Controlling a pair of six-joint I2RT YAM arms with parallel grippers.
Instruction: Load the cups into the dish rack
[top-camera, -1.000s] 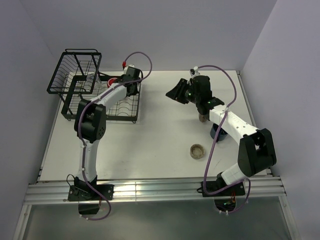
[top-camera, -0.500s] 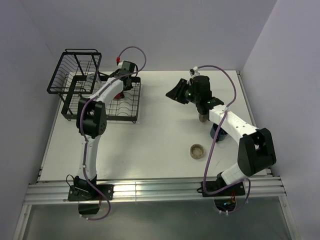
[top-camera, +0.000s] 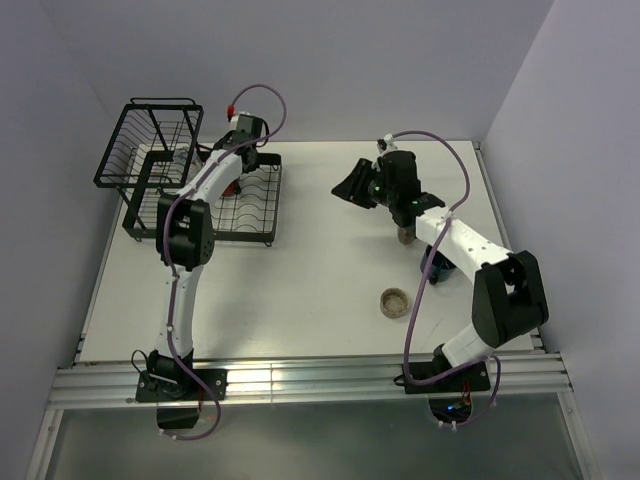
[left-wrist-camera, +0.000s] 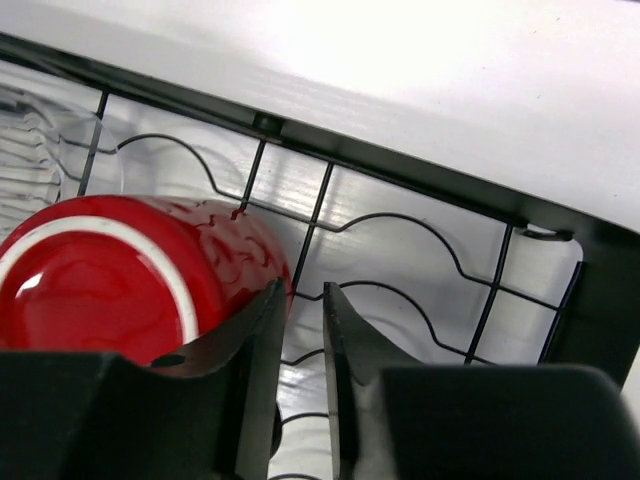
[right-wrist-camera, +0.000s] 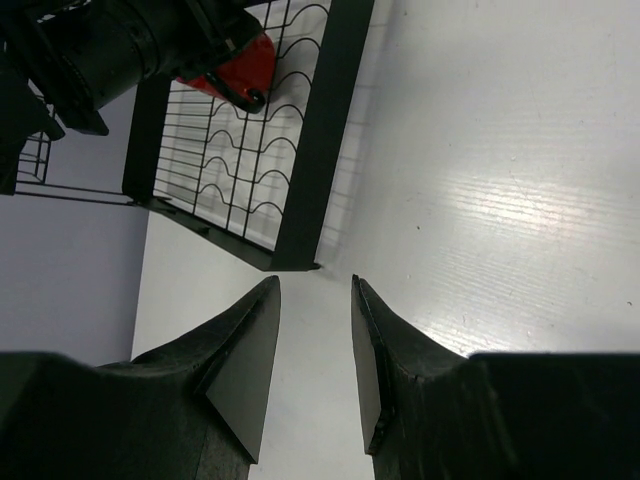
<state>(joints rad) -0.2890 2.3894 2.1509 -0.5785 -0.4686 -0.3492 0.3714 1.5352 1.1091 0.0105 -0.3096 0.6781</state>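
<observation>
One glossy red ceramic mug (left-wrist-camera: 110, 270) lies on its side in the flat tray of the black wire dish rack (left-wrist-camera: 400, 168). A low beige cup (top-camera: 394, 301), a tan cup (top-camera: 405, 237) and a dark blue mug (top-camera: 434, 266) wait on the white table (top-camera: 320, 290). The left gripper (left-wrist-camera: 303, 300) reaches over the tray, its fingers barely parted and pinching nothing, the mug against one. The right gripper (right-wrist-camera: 315, 290) hovers mid-table, spread and empty.

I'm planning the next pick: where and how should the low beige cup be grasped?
Grip the beige cup by its rim, probably best from straight above, pinching the wall. It stands upright, mouth up, low-walled, apart from other things on the table, with no handle that I can see.
</observation>
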